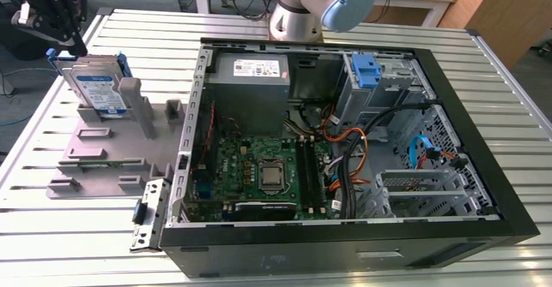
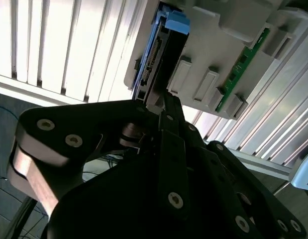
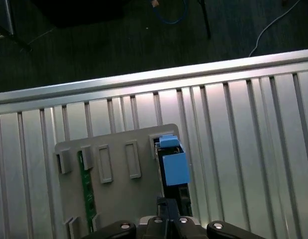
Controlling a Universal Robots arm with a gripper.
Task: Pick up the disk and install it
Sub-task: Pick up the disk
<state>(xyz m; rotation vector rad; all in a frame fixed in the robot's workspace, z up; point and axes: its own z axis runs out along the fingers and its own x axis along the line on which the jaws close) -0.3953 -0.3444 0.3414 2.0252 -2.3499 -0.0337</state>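
Upright, one disk (image 1: 98, 88) in grey rack (image 1: 103, 150), one claw (image 1: 69, 39) over it.

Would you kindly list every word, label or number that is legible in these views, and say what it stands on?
No text here can be quoted.
White-and-blue label on the disk: print too small to read.
White sticker on the power supply: print too small to read.
Markings on the motherboard: too small to read.
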